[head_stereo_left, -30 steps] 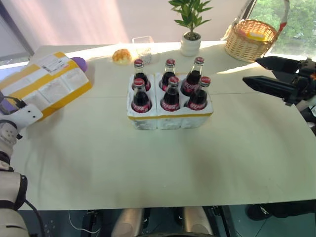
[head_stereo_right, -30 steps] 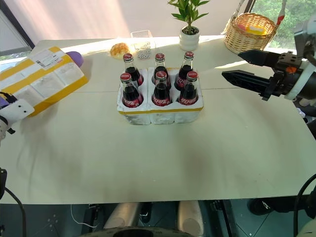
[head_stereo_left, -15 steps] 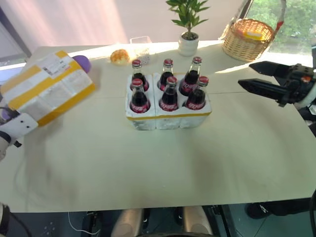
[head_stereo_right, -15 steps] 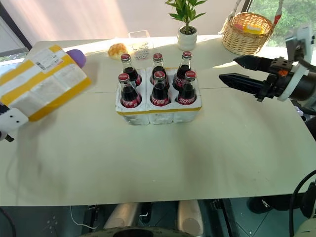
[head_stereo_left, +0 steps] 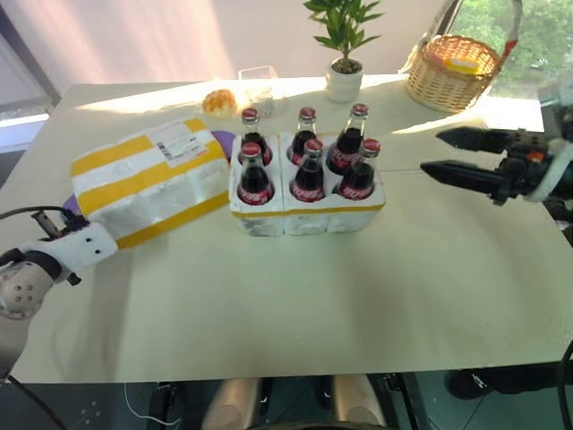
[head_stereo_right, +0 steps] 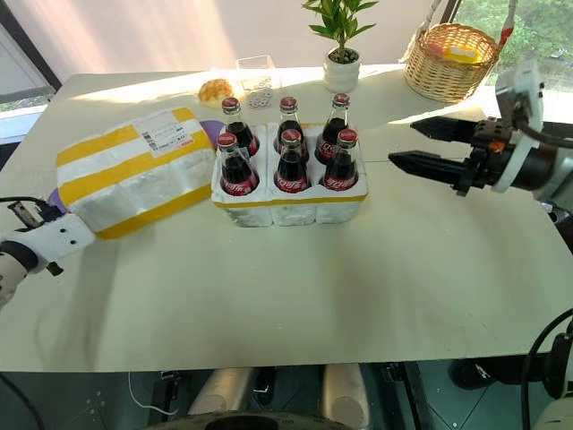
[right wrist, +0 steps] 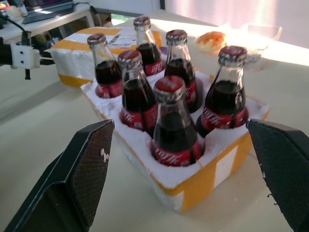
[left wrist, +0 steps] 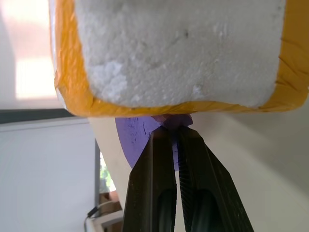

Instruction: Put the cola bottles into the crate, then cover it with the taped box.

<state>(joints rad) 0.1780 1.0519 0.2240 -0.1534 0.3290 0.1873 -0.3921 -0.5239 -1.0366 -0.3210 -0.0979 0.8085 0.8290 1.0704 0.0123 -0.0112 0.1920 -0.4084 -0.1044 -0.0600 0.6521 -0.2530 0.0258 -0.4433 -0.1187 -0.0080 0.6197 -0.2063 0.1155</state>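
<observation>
Six cola bottles [head_stereo_left: 307,166] with red caps stand upright in the holes of the crate [head_stereo_left: 309,213], a low white foam block at the table's middle. The taped box [head_stereo_left: 148,179], white foam with yellow bands and a shipping label, hangs tilted to the left of the crate, its near end almost at the crate's side. My left gripper [left wrist: 175,133] is shut on a purple tab [left wrist: 140,135] at the box's end. My right gripper [head_stereo_left: 431,151] hovers open to the right of the crate, its fingers [right wrist: 82,169] spread wide and pointing at the bottles.
At the table's far edge stand a woven basket [head_stereo_left: 452,72], a potted plant [head_stereo_left: 345,54], a clear container [head_stereo_left: 258,81] and a bun [head_stereo_left: 219,100]. A second purple tab [head_stereo_left: 222,141] pokes out between box and crate. Bare tabletop [head_stereo_left: 295,296] lies in front of the crate.
My left arm has swung the taped box to the right, from the table's left edge up to the crate's left side. The right gripper has sunk slightly and stays open.
</observation>
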